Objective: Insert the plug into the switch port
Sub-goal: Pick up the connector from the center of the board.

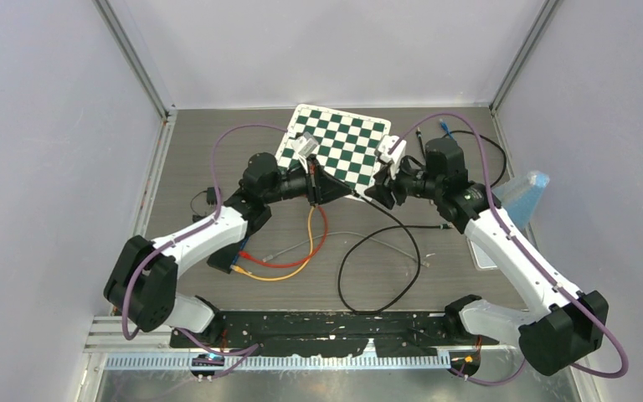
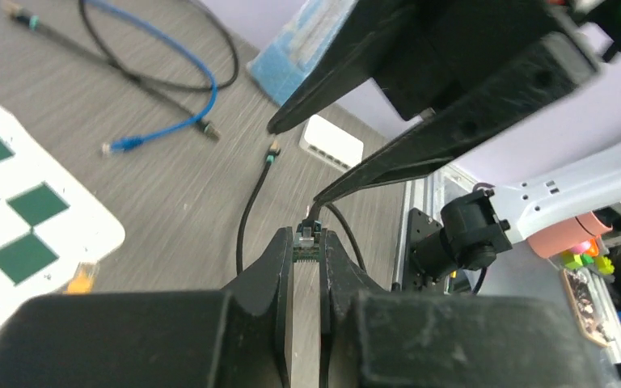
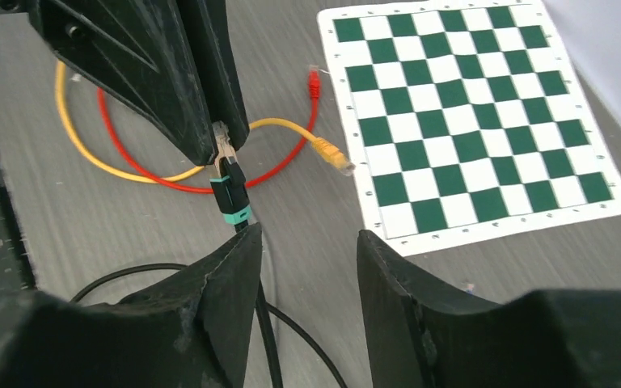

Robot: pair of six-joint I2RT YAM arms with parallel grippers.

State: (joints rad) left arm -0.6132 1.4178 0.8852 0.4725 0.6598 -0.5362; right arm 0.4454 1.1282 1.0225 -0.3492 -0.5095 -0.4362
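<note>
Pinched the plug (image 3: 223, 152) in the left gripper (image 2: 307, 240), with both fingers pressed together on its clear head and the teal boot (image 3: 232, 202) poking out past the tips. Held it in the air above the desk (image 1: 192, 142), near the mat's (image 1: 347, 138) near edge. Faced the right gripper (image 3: 303, 259) head on, with jaws spread wide, pinching nothing, and the boot just short of the gap between them. Traced the black cable (image 3: 264, 323) from the boot down past the right gripper's inner finger and off across the desk. Found the switch (image 2: 331, 141), a small white box, lying on the desk well apart from the plug, beyond the right gripper and beside the right arm. Could not make out its ports. Noted a red cable (image 3: 314, 83), a yellow cable (image 3: 327, 151) and a blue cable (image 2: 125, 146) lying loose nearby.

Judged the plug light, small and rigid, with a smooth shell likely to slip and a thin latch tab likely to snap under a hard squeeze. Judged the cable limp yet springy, apt to tug the head off line. Best taken by the boot or the flat sides of the head, close behind the contacts, with the tip left free for the port.
</note>
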